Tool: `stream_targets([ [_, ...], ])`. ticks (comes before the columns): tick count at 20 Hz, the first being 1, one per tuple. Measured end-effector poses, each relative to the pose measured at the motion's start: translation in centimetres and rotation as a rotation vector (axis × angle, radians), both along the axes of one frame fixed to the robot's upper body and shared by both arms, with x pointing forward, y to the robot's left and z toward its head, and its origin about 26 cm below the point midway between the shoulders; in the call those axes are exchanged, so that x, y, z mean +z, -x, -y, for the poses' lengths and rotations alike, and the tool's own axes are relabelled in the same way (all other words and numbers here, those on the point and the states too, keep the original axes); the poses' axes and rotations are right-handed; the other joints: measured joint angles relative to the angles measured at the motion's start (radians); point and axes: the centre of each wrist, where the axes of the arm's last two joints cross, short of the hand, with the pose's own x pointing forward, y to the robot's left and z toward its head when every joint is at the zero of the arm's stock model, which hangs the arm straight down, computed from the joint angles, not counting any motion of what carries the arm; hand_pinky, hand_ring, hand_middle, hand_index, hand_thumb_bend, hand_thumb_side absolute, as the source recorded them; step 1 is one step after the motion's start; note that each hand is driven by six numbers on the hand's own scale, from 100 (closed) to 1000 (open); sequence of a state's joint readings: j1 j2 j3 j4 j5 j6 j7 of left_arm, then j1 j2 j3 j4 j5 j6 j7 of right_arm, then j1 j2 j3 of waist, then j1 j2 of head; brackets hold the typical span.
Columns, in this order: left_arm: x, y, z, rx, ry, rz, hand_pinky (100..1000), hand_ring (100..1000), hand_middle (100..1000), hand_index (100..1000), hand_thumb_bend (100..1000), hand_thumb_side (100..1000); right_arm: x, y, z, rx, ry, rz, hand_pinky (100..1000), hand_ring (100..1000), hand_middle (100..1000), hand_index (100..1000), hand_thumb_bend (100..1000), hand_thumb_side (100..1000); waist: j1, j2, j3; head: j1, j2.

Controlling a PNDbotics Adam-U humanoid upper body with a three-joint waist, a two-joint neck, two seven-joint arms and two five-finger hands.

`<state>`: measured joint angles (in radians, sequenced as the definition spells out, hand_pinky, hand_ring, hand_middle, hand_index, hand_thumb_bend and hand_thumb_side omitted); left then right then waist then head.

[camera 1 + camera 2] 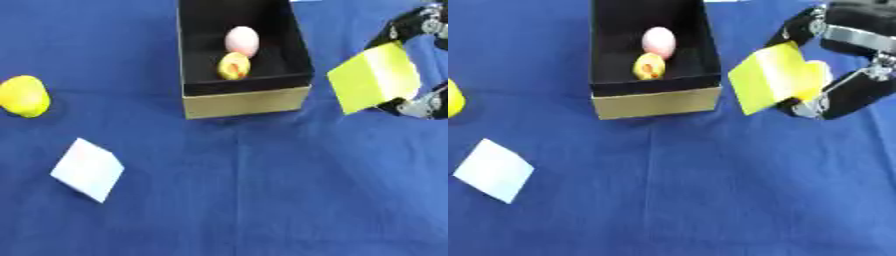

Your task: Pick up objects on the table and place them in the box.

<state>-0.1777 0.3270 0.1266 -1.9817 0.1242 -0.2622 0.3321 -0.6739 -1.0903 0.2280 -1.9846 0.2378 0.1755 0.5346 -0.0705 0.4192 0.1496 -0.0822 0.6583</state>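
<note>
My right hand point(846, 75) has its fingers and thumb curled round a yellow block point(776, 77), lifted just beside the box point(658, 102) on its right, toward the far right of the surface point(262, 200). Two pieces already lie inside the box: a pink egg point(242, 40) and a yellow-orange fruit point(234, 66). Left to fetch, I judge: the yellow fruit point(24, 96) at the left edge and the white block point(87, 169) near the left front. My left hand is out of sight.

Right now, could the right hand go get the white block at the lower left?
Probably not yet: the right hand is shut on the yellow block beside the box. The white block lies far across the blue cloth, nothing between.
</note>
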Motion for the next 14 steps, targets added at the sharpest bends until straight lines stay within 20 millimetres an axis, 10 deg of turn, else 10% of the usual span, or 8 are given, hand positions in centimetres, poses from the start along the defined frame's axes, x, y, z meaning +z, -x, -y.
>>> stream_targets([
  [14, 0.9, -0.3, 0.2, -0.026, -0.04, 0.026, 738, 582, 540, 779, 268, 565, 5.1, -4.2, -3.5, -0.004, -0.064, 0.097, 825, 755, 585, 665, 345, 100, -0.065, 0.022, 0.11, -0.063, -0.037],
])
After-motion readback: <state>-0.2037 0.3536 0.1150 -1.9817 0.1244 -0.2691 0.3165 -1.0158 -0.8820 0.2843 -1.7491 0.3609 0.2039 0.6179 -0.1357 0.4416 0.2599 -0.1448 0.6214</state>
